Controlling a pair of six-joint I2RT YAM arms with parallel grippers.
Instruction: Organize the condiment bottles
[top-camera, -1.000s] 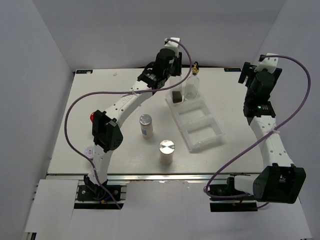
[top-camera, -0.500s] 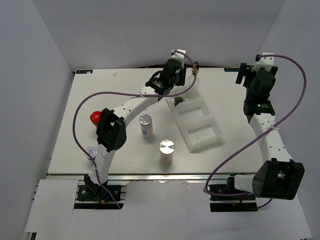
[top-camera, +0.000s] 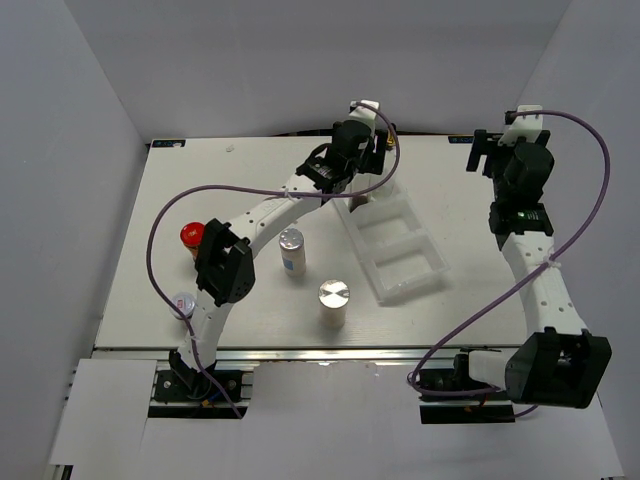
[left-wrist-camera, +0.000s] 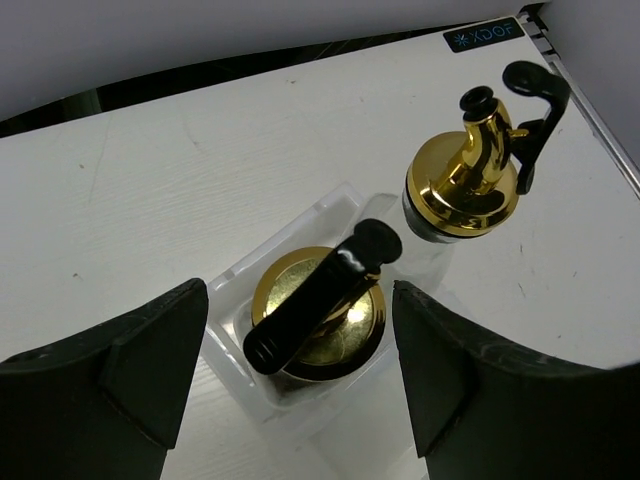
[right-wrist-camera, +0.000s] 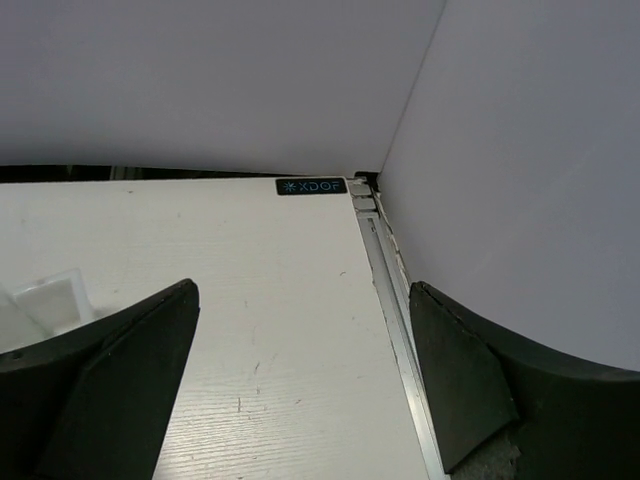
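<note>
A white table (top-camera: 200, 180) stands boxed in by plain grey walls (top-camera: 250, 60) on the left, far and right sides. A white tray (top-camera: 405, 262) with 3 compartments lies at a slant right of centre, its far end close to the table's far edge.

The left gripper (left-wrist-camera: 297, 330) hangs over that far end with its fingers (left-wrist-camera: 130, 370) spread wide, gripping nothing. Below the gap between them a gold-topped bottle (left-wrist-camera: 315, 310) stands in the tray's end compartment, a black lever lying across its top. Neither finger touches it. The 2nd bottle (left-wrist-camera: 462, 185) stands just beside it, further off and to the right, gold spout upright. Whether its base is inside the tray I cannot tell.

The other 4 containers stand on the table left of the tray, well apart from the left gripper. A cylinder (top-camera: 291, 250) is near the middle, and a 2nd cylinder (top-camera: 333, 303) is nearer the front edge. The red jar (top-camera: 190, 236) is beside the left arm's elbow, and the pale jar (top-camera: 184, 300) is close to that arm's lower link at the front left.

The right gripper (right-wrist-camera: 302, 300) is held high near the far right corner, fingers apart and holding nothing. Bare table stretches between the tray and the right edge, where a metal rail (right-wrist-camera: 395, 280) runs along the wall. The tray's middle and near compartments show only their white floors.
</note>
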